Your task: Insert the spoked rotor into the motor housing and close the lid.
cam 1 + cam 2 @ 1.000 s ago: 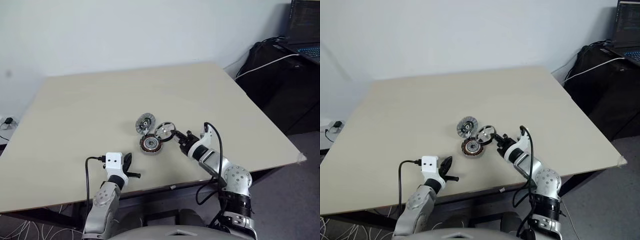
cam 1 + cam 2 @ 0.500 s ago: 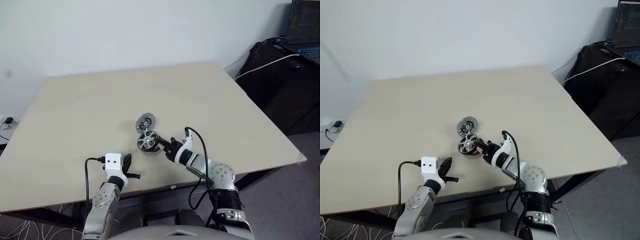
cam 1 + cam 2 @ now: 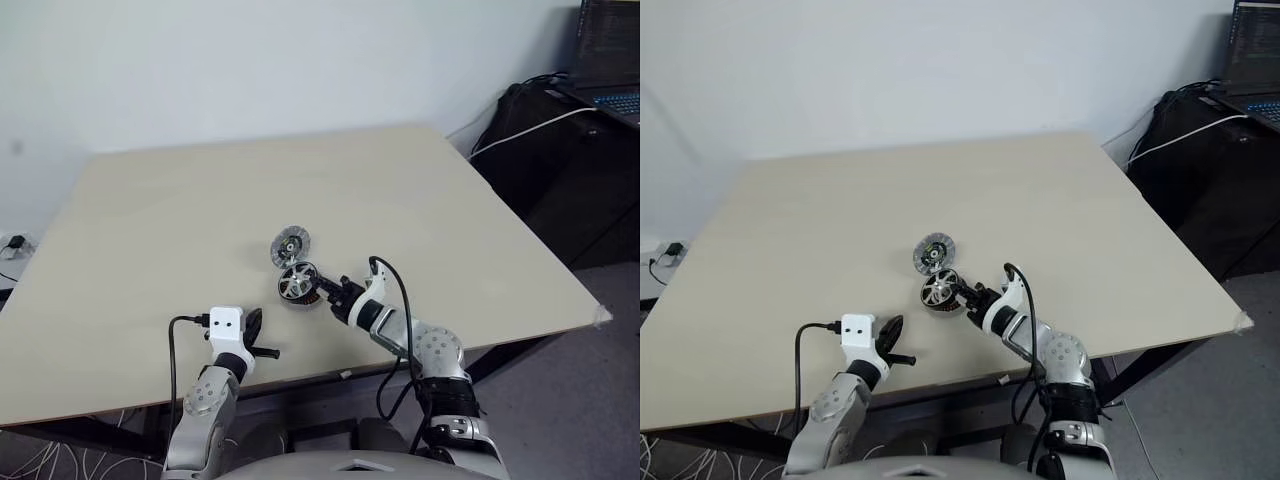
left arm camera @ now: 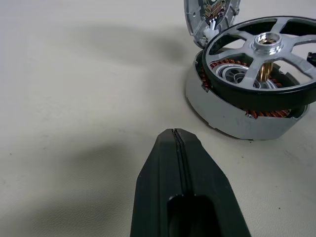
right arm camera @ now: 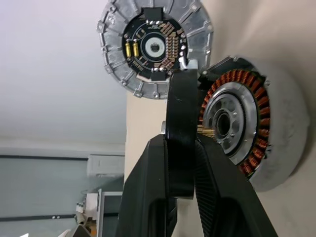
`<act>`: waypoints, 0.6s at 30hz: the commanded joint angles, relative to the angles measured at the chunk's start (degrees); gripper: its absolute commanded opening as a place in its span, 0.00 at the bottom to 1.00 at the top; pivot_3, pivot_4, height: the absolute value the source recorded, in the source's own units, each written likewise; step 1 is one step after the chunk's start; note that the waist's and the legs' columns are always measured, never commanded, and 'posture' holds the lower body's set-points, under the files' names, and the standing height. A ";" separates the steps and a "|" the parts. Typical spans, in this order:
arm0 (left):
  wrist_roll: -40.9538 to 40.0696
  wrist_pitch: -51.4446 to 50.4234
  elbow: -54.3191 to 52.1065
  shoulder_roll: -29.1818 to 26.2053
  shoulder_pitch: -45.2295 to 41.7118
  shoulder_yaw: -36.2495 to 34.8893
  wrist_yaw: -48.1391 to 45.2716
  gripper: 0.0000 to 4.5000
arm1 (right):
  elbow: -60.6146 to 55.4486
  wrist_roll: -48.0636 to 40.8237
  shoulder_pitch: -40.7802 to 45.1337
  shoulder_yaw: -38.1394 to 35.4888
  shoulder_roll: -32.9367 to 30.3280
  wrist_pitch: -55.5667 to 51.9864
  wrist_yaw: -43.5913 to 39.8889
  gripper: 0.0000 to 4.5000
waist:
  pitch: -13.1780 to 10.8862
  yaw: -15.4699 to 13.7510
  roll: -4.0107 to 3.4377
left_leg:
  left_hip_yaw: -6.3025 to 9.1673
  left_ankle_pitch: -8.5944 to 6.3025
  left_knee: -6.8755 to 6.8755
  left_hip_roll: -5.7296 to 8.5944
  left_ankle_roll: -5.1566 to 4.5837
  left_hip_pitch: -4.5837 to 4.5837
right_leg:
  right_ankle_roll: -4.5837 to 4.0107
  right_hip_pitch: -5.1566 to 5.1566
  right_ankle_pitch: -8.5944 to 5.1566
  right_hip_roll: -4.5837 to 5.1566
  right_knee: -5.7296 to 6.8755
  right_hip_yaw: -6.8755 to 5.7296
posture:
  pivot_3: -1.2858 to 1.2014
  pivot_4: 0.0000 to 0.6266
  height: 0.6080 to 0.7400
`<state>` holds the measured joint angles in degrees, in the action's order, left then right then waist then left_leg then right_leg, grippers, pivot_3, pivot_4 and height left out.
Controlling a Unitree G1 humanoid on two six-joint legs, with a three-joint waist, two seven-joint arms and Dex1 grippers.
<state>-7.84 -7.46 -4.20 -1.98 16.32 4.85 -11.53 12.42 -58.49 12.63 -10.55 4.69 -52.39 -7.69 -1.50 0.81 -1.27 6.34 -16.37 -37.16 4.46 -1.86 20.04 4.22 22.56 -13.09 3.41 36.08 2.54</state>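
Pincers first, since they sit nearest you. Your left pincer point(image 4: 177, 143) has its two black fingers pressed together with nothing between them; it hangs low over the near part of the table point(image 3: 150, 220), pointing toward the motor parts but well short of them.

Further in, your right pincer point(image 3: 328, 290) reaches in from the right and is clamped on the rim of the spoked rotor point(image 4: 261, 64). In the right wrist view you can see the dark ring edge-on, squeezed between the two fingers point(image 5: 148, 197).

The rotor sits over the motor housing point(image 4: 237, 116), its brass-coloured shaft pointing at the silvery centre but not yet in it. It is tilted rather than flat: the copper windings point(image 5: 249, 153) show in the gap under the ring on the near side, so it is not seated flush. The housing itself rests on the table, near the middle of the near half.

Just beyond the housing, and touching or almost touching its far edge, you have the lid point(image 3: 291, 244). It leans up on its edge, and the face turned toward your right pincer carries a small dark circuit board inside a ribbed silver rim.
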 commanded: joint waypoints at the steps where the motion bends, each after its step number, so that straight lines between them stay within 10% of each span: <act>1: -0.24 0.21 -2.54 -0.41 -0.76 -0.15 -0.39 0.00 | 0.68 0.60 2.29 0.40 3.94 1.80 -1.66 0.09 | 0.00 0.00 0.00 | 0.00 0.00 0.00 0.00 0.00 0.00 | 0.00 0.00 0.00 0.00 0.00 0.00 | 0.52 0.00 1.00; 11: -0.13 0.31 -2.56 -0.58 -0.77 -0.15 -0.25 0.00 | 3.18 2.88 4.41 0.08 4.45 3.03 -2.86 0.09 | 0.00 0.06 0.00 | 0.00 0.00 0.00 0.00 0.01 -0.01 | -0.01 0.01 0.01 -0.01 0.01 0.00 | 0.52 0.00 1.00; 18: -0.14 0.32 -2.39 -0.58 -0.88 -0.04 -0.37 0.00 | 3.23 4.01 4.02 -0.66 4.42 2.33 -2.01 0.65 | 0.01 -0.01 0.00 | 0.00 0.00 0.00 0.01 0.01 0.00 | -0.01 0.01 0.01 0.01 0.02 0.01 | 0.52 0.00 1.00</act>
<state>-7.81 -7.46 -4.26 -2.40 16.24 4.86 -11.65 16.84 -54.31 16.84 -11.15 6.17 -50.32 -9.58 -1.50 0.80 -1.28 6.34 -16.36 -37.16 4.47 -1.85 20.04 4.21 22.57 -13.08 3.42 36.10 2.54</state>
